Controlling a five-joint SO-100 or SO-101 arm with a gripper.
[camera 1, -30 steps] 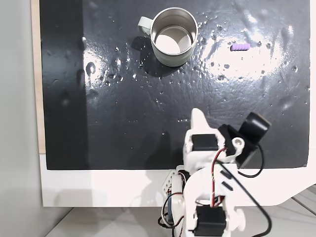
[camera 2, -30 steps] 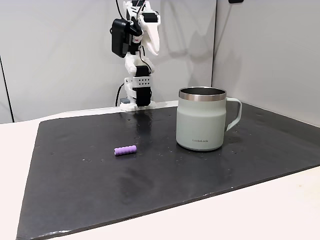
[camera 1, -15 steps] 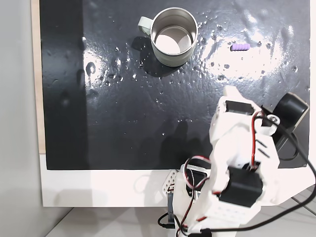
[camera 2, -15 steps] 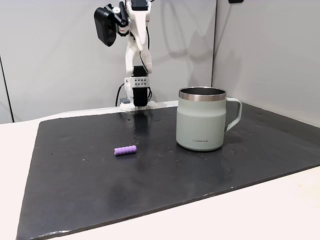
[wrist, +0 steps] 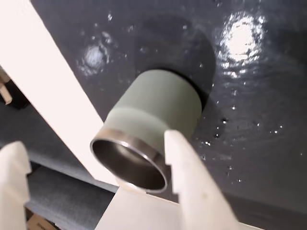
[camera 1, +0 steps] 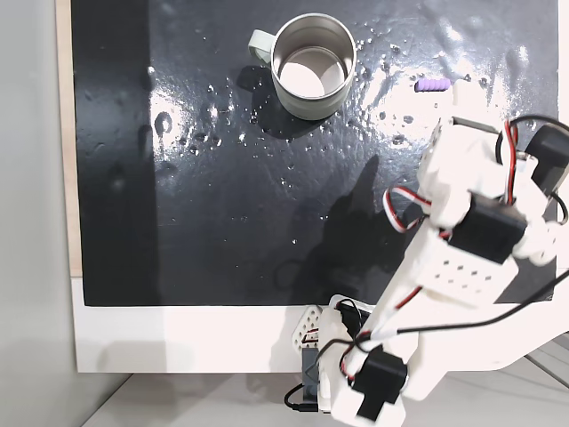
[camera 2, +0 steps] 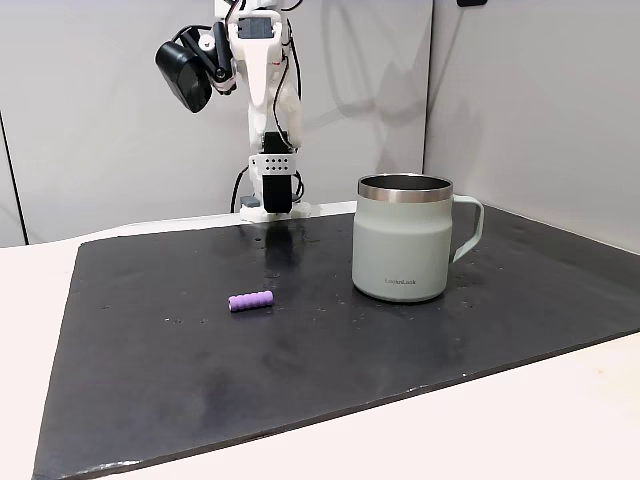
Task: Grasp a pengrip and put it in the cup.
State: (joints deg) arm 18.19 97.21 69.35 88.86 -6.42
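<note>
The step in hand looks like the reach for the pengrip [camera 1: 431, 85], which lies flat on the black mat [camera 1: 222, 222] in the upper right of the top-down fixed view, well apart from the cup [camera 1: 313, 65] at upper centre. In the side fixed view the pengrip [camera 2: 250, 301] sits left of centre and the cup [camera 2: 404, 239] right of centre, upright and with nothing visible in it.

The gripper [wrist: 91, 172] enters the wrist view from the bottom edge with its two white fingers [wrist: 192, 177] spread wide and nothing between them; the cup [wrist: 153, 129] shows beyond them, so the camera is aimed at the cup rather than the pengrip.

To do this well, I judge the arm should swing on until the pengrip lies between the fingers, turn the wrist so the jaws close across its short axis rather than along its length, and come down nearly to the mat before closing, since so small a tube could roll or slip away.

Compared with half a second ago, the arm has swung further toward the right of the top-down view, nearer the pengrip; pengrip and cup have not moved.
</note>
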